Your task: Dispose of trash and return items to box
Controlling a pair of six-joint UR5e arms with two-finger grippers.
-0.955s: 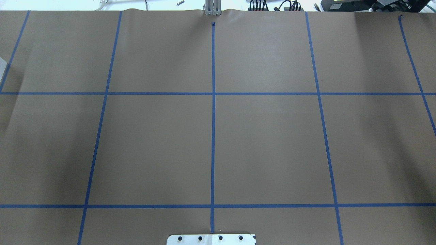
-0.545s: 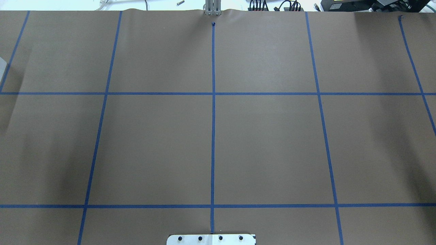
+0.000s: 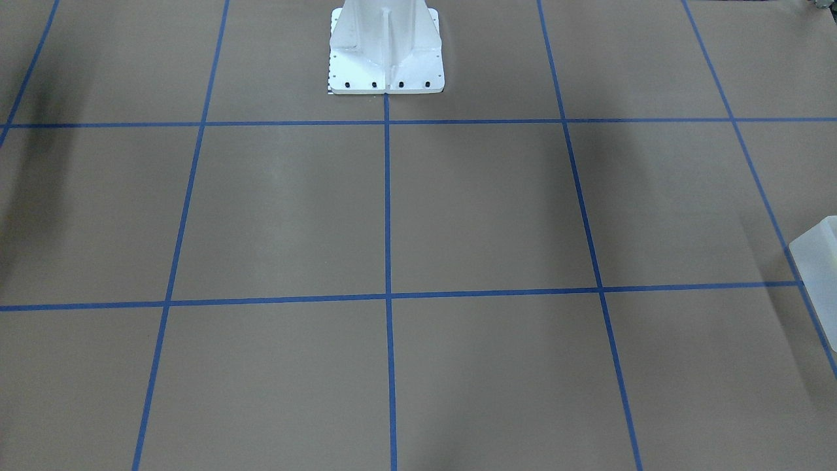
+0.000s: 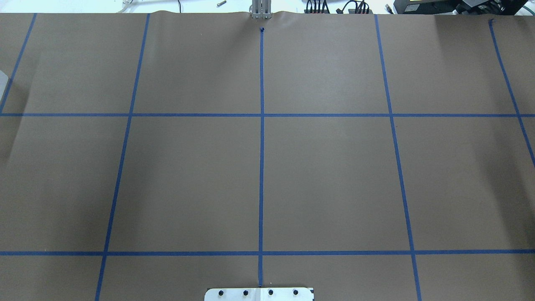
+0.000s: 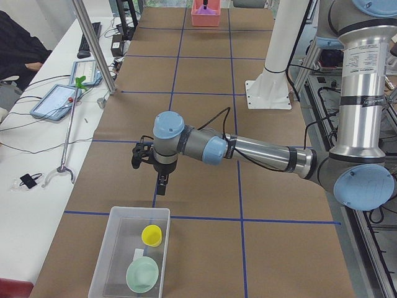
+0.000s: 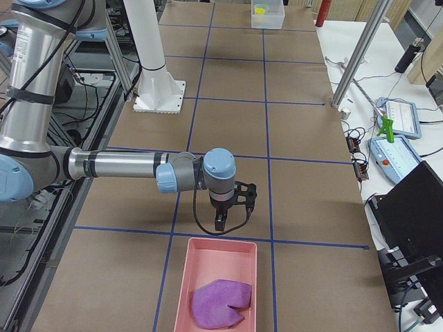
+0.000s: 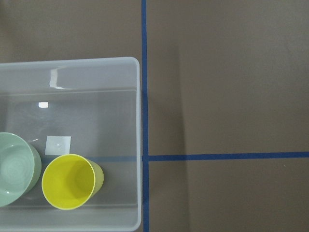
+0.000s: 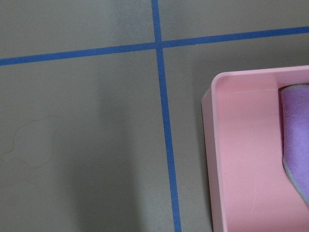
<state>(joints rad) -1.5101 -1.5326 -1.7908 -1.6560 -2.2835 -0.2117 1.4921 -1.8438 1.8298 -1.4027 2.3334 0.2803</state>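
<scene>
The clear plastic box (image 5: 103, 261) sits at the table's left end, and it fills the left part of the left wrist view. In it stand a yellow cup (image 7: 71, 181) and a pale green bowl (image 7: 13, 169). My left gripper (image 5: 160, 185) hangs just beyond the box's far edge, pointing down; I cannot tell its state. At the right end a pink tray (image 6: 208, 252) holds a purple cloth-like piece (image 6: 220, 303), also seen as the purple piece (image 8: 297, 140) in the right wrist view. My right gripper (image 6: 220, 221) hangs just before the tray; I cannot tell its state.
The white robot pedestal (image 3: 386, 46) stands at the table's near edge, in the middle. Brown paper with blue tape lines (image 4: 261, 125) covers the table. A metal post (image 5: 93, 43), tablets (image 5: 57, 99) and a person's dark sleeve (image 5: 18, 46) are on the operators' side.
</scene>
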